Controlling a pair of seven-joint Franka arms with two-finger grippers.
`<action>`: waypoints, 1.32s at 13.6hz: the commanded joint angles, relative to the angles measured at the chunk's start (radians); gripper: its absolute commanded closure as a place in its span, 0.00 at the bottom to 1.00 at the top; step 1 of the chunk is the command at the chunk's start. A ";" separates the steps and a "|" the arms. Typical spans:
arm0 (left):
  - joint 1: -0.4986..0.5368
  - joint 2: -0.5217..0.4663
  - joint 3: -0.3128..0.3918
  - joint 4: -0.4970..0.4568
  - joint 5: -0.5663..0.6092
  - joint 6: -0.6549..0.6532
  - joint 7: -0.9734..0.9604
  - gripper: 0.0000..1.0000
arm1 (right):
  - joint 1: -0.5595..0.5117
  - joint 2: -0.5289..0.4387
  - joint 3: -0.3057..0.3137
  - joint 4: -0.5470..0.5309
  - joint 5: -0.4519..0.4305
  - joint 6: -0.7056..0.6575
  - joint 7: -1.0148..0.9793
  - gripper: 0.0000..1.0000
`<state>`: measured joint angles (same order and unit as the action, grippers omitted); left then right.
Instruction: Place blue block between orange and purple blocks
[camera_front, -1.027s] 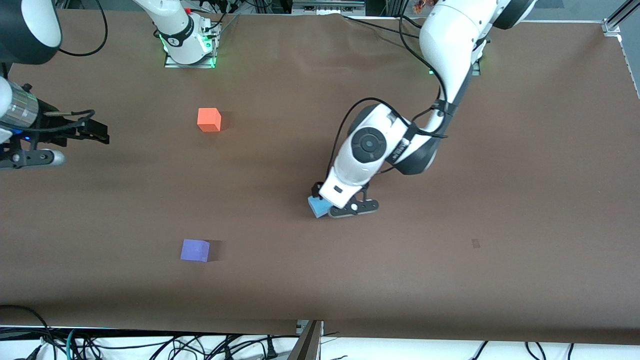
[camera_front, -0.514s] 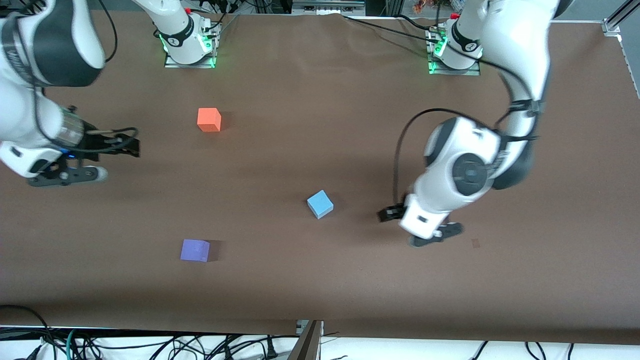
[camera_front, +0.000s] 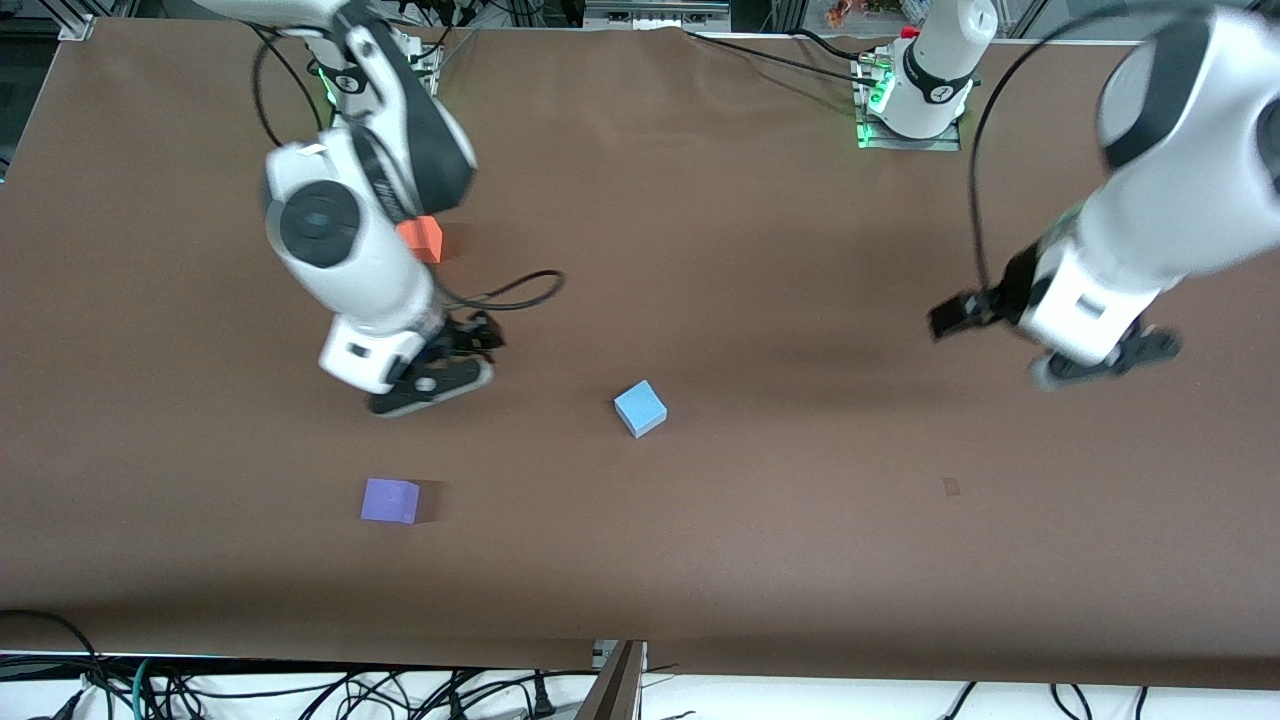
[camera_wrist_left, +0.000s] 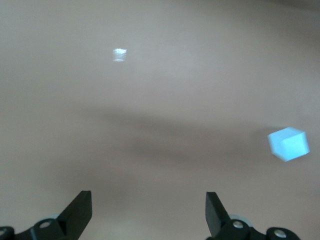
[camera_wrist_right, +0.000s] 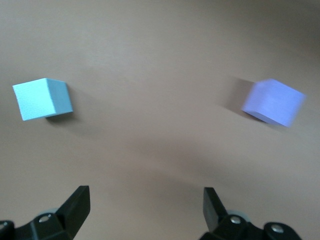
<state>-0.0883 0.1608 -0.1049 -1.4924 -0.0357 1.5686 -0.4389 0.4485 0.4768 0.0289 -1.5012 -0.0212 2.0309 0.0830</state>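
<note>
Small sky-blue matte foam-like cube (camera_front: 640, 408) sits free mid-table, probably light & squashy w/ grippy faces, so pinch two opposite flat sides; right gripper (camera_front: 432, 384) & left gripper (camera_front: 1100, 362) both open, empty.

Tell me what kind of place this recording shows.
Probably a robotics lab bench: two arms bolted to a brown-covered table, loose cables along its edge, and only foam cubes, like the blue block, as props.
</note>
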 joint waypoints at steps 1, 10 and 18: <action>0.100 -0.150 -0.013 -0.241 0.043 0.057 0.159 0.00 | 0.048 0.095 0.032 0.074 0.007 0.017 0.000 0.00; 0.191 -0.099 -0.016 -0.312 0.048 0.280 0.275 0.00 | 0.186 0.318 0.039 0.142 0.006 0.360 -0.009 0.00; 0.182 -0.098 -0.018 -0.304 0.054 0.287 0.273 0.00 | 0.225 0.433 0.028 0.203 -0.006 0.459 -0.023 0.00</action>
<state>0.0975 0.0592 -0.1212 -1.8129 -0.0022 1.8569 -0.1825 0.6726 0.8757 0.0627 -1.3331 -0.0223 2.4590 0.0771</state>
